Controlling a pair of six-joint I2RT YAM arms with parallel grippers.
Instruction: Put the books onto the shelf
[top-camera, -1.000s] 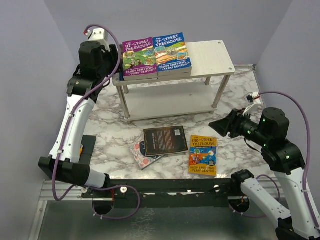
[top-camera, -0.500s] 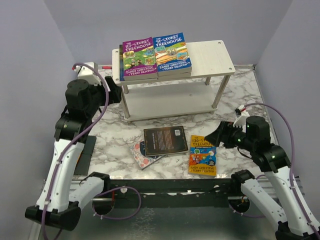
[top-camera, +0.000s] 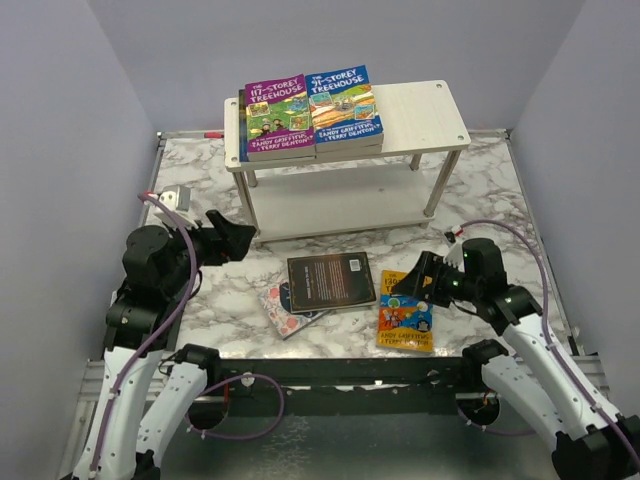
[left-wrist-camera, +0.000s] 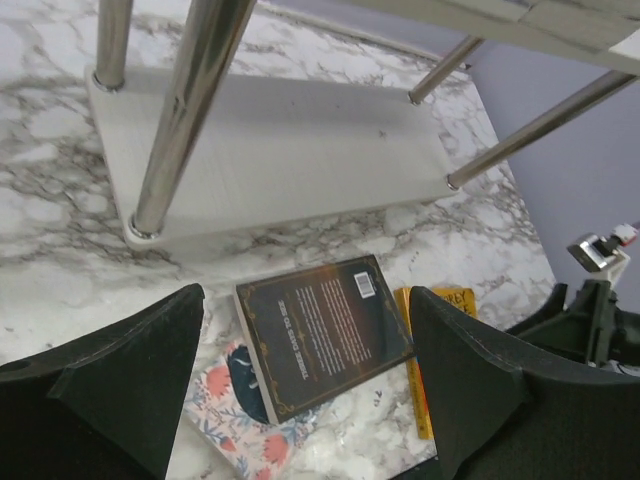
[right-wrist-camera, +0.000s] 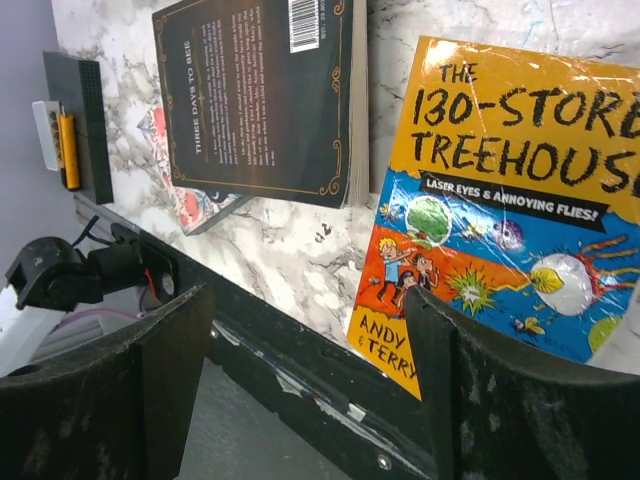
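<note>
Books sit in two places in the top view. A purple Treehouse book (top-camera: 272, 118) and a blue Treehouse book (top-camera: 343, 105) lie flat, side by side, on the 9 o'clock half of the shelf (top-camera: 425, 112), leaving its 3 o'clock end bare for more. At the counter's (top-camera: 200, 185) 6 o'clock, a dark brown book (top-camera: 330, 282) partly overlaps a pink floral book (top-camera: 283, 314). The orange Treehouse book (top-camera: 407, 315) is just beside it at 3 o'clock. The left fingers (top-camera: 232, 240) hover spread and empty at the pile's 10 o'clock. The right fingers (top-camera: 405, 283), likewise spread, hang over the orange cover.

Left wrist view: the brown book lies between the wide fingers, probably being lined up for a grasp.

Right wrist view: the orange book's corner lies between the fingers, making it the likely pick.
</note>
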